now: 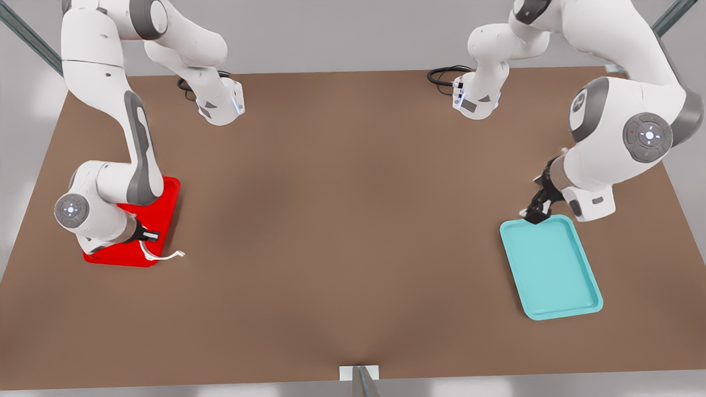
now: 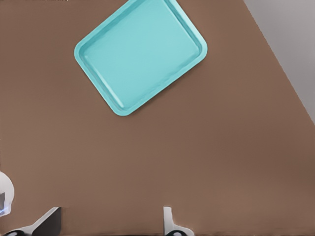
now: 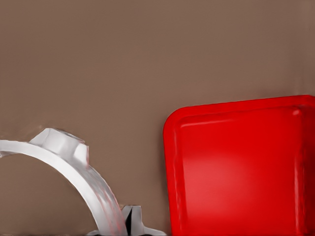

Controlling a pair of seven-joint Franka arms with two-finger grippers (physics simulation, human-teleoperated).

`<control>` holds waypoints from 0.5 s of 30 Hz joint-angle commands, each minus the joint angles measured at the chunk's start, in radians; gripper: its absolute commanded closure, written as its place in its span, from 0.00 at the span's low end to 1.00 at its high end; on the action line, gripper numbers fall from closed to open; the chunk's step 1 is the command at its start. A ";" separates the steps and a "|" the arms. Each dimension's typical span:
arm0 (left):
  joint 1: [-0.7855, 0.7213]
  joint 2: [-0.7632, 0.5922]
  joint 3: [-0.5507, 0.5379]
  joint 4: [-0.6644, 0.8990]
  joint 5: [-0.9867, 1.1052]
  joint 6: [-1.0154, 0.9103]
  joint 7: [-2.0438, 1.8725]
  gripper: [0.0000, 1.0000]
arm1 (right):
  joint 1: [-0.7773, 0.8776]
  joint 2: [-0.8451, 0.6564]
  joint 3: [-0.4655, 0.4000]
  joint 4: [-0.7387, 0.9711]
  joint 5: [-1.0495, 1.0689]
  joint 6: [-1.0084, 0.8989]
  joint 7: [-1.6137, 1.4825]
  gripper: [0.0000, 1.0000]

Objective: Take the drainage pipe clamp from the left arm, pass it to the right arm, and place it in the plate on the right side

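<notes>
Right gripper, on the arm at the front view's left, was closed on the drainage pipe clamp, pinching one end of the thin white strip. In the front view the clamp curved from the fingers out past the near edge of the plate, so that its free flared tab hung over the bare brown table rather than over the red surface. In the right wrist view the clamp arched beside the plate, apart from its rounded corner, with one tab showing at the crest of the curve. Whatever of the plate's floor could be seen held nothing; part of it lay hidden under the arm in the front view.

Left gripper, on the arm at the front view's right, hovered at the far corner of the teal tray with its fingers spread wide and nothing between them. The left wrist view looked across the table at the teal tray, which also lay bare inside its low rim. Both trays sat well apart at opposite sides of the table.
</notes>
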 commanded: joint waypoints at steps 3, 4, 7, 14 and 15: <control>-0.019 -0.008 -0.053 0.011 0.030 -0.073 1.233 0.00 | -0.124 -0.024 0.000 -0.139 -0.100 0.123 -0.581 0.79; -0.015 -0.008 -0.059 0.011 0.028 -0.075 1.224 0.00 | -0.155 -0.024 0.000 -0.176 -0.100 0.168 -0.610 0.79; -0.033 -0.034 -0.133 0.011 0.108 -0.104 1.170 0.00 | -0.216 -0.016 0.000 -0.186 -0.100 0.179 -0.687 0.79; -0.022 -0.034 -0.151 0.010 0.071 -0.105 1.145 0.00 | -0.244 0.013 0.000 -0.173 -0.100 0.177 -0.708 0.00; -0.022 -0.034 -0.151 0.010 0.066 -0.110 1.145 0.00 | -0.247 0.013 0.000 -0.173 -0.099 0.176 -0.708 0.00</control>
